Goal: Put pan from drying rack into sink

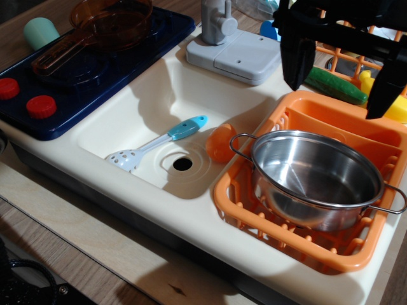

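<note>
The pan, a round shiny steel pot with two wire loop handles, sits tilted inside the bright orange drying rack at the right. The cream-white sink lies to the left of the rack, with a round drain hole and a grey faucet behind it. My black gripper hangs above the rack's far side, above and behind the pan. Its two fingers are spread apart and hold nothing.
A slotted spoon with a blue handle lies in the sink. An orange piece leans at the sink's right wall. A brown long-handled pan sits on the dark blue stove. A plastic basket with toy food stands behind the rack.
</note>
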Action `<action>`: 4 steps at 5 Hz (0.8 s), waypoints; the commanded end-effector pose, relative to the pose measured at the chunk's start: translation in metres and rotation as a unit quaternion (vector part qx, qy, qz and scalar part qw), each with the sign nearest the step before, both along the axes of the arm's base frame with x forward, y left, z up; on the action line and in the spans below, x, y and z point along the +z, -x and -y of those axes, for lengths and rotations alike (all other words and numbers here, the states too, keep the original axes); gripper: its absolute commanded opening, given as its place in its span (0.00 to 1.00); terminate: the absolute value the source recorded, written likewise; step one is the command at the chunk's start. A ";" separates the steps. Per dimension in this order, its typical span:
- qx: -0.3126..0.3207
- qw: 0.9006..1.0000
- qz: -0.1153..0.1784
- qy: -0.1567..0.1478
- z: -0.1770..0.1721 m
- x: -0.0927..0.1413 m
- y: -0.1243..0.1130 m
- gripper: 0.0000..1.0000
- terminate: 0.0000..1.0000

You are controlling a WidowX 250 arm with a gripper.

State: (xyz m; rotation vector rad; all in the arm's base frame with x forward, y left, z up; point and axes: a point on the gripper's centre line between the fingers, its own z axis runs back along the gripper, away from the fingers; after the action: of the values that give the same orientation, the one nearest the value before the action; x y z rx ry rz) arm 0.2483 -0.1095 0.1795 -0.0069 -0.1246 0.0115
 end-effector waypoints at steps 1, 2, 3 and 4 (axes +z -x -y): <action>0.000 1.000 0.000 0.000 0.000 0.000 0.000 1.00 0.00; -0.094 0.995 0.004 -0.038 0.008 -0.002 0.015 1.00 0.00; -0.195 0.980 0.005 -0.029 0.006 0.004 0.027 1.00 0.00; -0.297 0.952 -0.010 -0.073 0.011 0.003 0.037 1.00 0.00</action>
State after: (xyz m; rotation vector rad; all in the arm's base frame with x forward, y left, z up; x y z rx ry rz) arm 0.2054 -0.1180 0.1690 0.1047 -0.0469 -0.7233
